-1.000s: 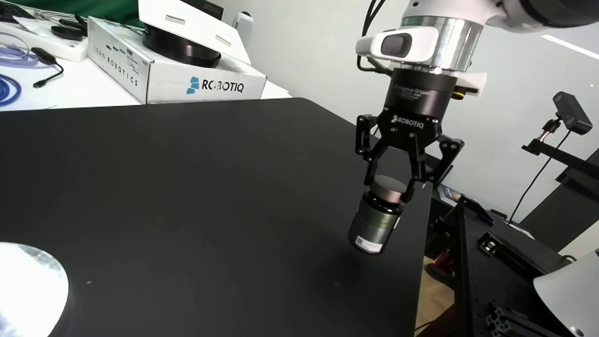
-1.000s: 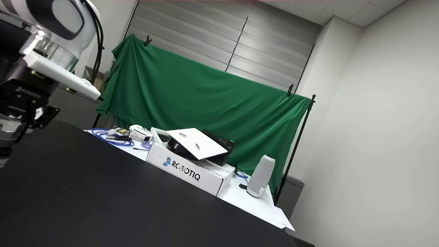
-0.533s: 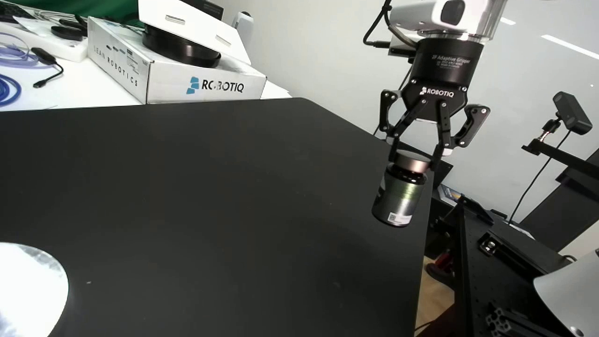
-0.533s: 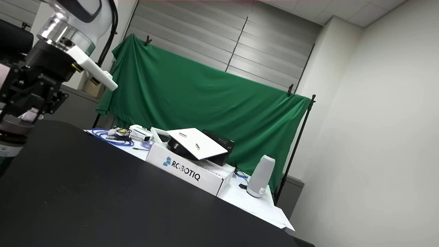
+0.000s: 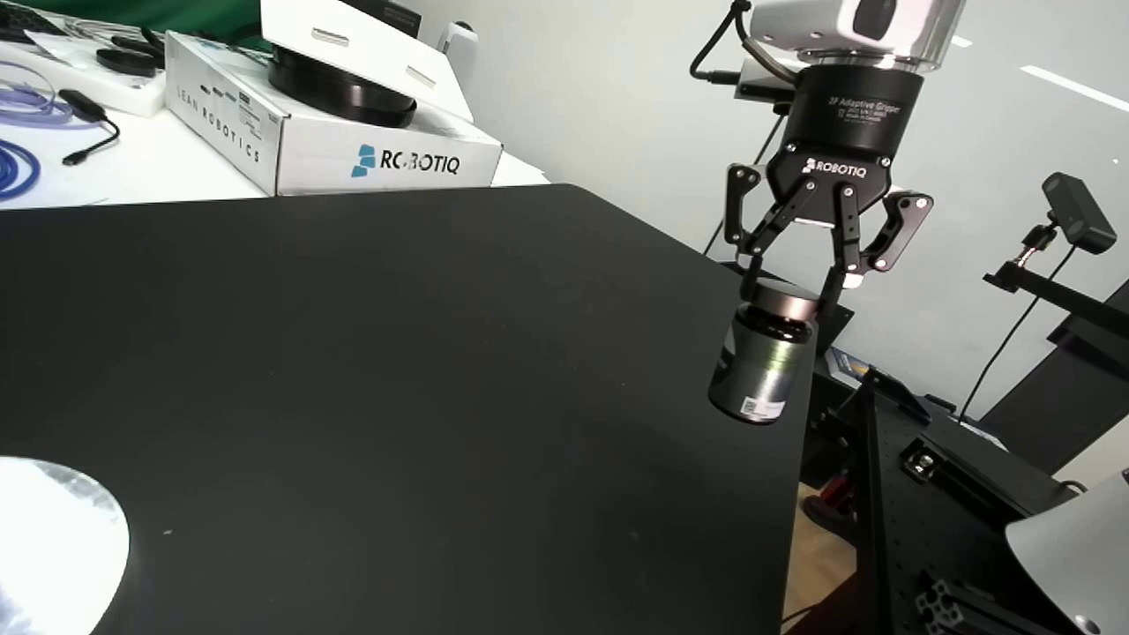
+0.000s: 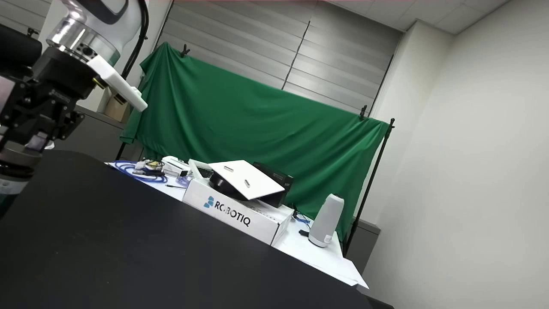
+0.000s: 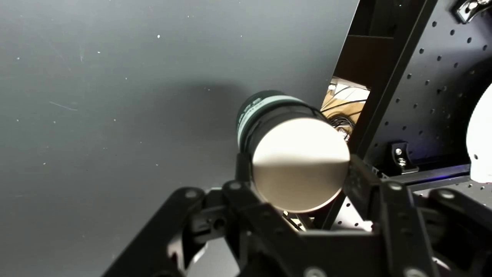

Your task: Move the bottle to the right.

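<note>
The bottle (image 5: 758, 369) is dark and glossy with a silvery lower part and a flat brownish-grey cap. My gripper (image 5: 788, 298) is shut on the cap, one finger on each side, and holds the bottle in the air above the black table. The bottle hangs slightly tilted near the table's right edge in that exterior view. In another exterior view the bottle (image 6: 15, 171) is partly cut off at the left border. In the wrist view the cap (image 7: 301, 165) sits between the fingers and hides much of the body; a shadow lies on the table beside it.
The black table (image 5: 397, 397) ends at the right, with a gap to a black perforated frame (image 5: 935, 511). A round white object (image 5: 53, 547) is at the near left. A white Robotiq box (image 5: 379, 150) stands on a white table behind. A camera (image 5: 1078, 212) is mounted at the right.
In an exterior view the gripper and bottle have moved right and up, mostly in the first half second, only slightly since. The gripper has stayed shut on the cap.
</note>
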Motion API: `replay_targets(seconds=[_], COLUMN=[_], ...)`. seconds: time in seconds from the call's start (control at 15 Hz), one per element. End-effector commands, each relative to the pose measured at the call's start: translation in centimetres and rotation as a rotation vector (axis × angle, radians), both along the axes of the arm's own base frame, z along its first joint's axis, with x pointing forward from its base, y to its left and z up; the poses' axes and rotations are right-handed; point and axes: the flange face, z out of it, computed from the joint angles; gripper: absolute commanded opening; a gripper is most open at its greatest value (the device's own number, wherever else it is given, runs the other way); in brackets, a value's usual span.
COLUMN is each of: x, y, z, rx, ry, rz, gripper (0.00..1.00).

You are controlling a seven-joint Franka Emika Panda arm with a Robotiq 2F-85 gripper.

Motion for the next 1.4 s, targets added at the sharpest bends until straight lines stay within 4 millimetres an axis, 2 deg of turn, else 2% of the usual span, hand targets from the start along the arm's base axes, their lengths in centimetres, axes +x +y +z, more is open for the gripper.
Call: replay_targets(seconds=[0.0,0.07,0.27,0.4,0.87,1.0,1.33], x=[0.0,0.0,1.2,2.3,7.3,8.6,11.4], y=[0.0,0.0,-1.4,-3.2,-12.0,-14.4,-19.4], z=[0.0,0.0,0.6,1.3,4.6,5.1,5.2], rx=[0.0,0.0,-0.059,-0.068,-0.011,0.002,-0.017], ry=[0.001,0.001,-0.038,-0.039,-0.081,-0.069,-0.166], rz=[0.0,0.0,0.052,0.094,0.366,0.459,0.327], gripper=[0.61,0.36,0.36,0.36,0.36,0.36,0.36])
